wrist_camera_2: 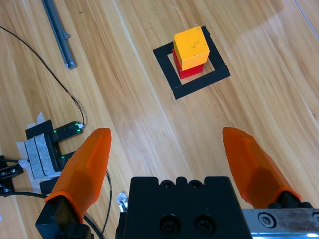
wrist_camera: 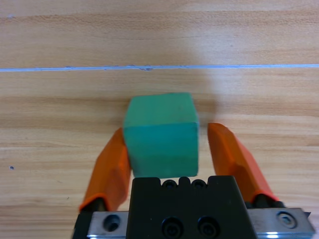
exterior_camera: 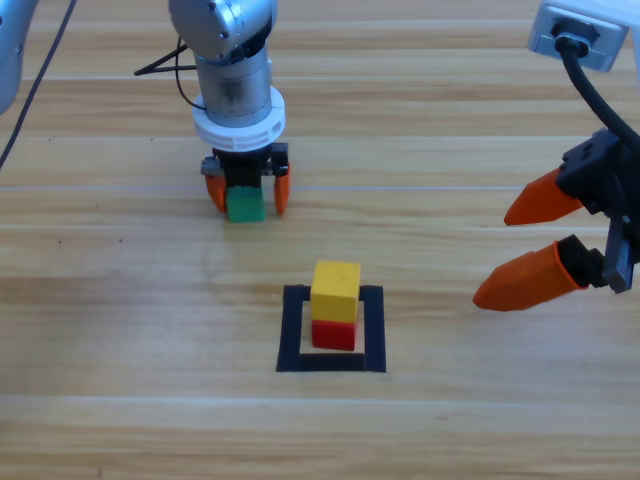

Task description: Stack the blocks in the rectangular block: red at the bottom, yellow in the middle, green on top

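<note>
The green cube (exterior_camera: pixel 244 205) sits on the wooden bench (exterior_camera: pixel 120 400) between the two orange jaws of the left pincer (exterior_camera: pixel 247 193), up and to the left of the black tape frame (exterior_camera: pixel 293 330) in the high view. In the left wrist view the green cube (wrist_camera: pixel 161 135) lies between the jaws, with the left jaw against its side and a narrow gap showing between the cube and the right jaw, so the left pincer (wrist_camera: pixel 167 144) is around the cube and not yet clamped on it. The left arm comes straight down from the top edge, its wrist upright over the cube. Inside the frame the yellow cube (exterior_camera: pixel 335 291) rests on top of the red cube (exterior_camera: pixel 334 334), turned slightly against it; the right wrist view shows the same pair, yellow cube (wrist_camera_2: pixel 191 47) over red cube (wrist_camera_2: pixel 187 68), within the tape frame (wrist_camera_2: pixel 192 84). The right pincer (exterior_camera: pixel 515 255) hangs off to the right of the frame, well apart from it, its jaws spread wide and pointing left with nothing between them. No writing or labels can be read.
</note>
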### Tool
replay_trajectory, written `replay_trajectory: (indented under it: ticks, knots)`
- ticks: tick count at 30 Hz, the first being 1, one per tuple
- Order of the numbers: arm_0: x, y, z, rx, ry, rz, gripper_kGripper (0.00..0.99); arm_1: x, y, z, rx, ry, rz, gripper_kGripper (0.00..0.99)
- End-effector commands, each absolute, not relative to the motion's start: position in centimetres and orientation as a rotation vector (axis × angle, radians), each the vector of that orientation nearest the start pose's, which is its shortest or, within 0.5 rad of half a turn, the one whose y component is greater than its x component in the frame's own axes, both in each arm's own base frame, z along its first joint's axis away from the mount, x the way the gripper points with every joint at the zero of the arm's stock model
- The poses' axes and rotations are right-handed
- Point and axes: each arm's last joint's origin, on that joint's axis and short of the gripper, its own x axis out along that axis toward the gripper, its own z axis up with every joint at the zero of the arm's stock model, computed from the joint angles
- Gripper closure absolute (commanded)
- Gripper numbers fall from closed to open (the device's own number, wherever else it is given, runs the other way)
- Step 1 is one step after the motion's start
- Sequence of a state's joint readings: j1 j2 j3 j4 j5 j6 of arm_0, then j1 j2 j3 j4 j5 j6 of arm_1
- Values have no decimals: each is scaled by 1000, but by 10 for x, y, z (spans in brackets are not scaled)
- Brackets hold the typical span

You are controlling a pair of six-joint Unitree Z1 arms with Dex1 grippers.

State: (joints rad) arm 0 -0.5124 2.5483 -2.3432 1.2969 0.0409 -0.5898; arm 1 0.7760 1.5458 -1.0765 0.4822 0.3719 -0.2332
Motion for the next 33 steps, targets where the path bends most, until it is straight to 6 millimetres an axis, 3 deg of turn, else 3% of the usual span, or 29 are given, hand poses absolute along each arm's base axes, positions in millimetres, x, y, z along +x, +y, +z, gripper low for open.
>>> replay_trajectory:
  ticks: [1,5,10,16,19,23,28,33]
  knots:
    - [469,-243,170,-52,1516,107,491,172,203,319,-387,809,1210,5]
    - [468,-241,172,-48,1514,114,619,172,203,318,-387,811,1210,5]
    - [465,-239,190,-45,1488,113,927,172,203,318,-387,811,1210,5]
    - [448,-246,246,-14,1450,-50,956,172,203,318,-387,811,1210,5]
    - [428,-246,275,2,1451,-112,958,172,203,318,-389,811,1210,5]
    - [395,-251,297,35,1460,-151,982,172,203,319,-388,809,1210,5]
    - [364,-262,310,71,1480,-202,990,172,203,319,-388,809,1210,5]
    - [340,-276,301,120,1534,-218,990,172,203,318,-389,811,1210,5]
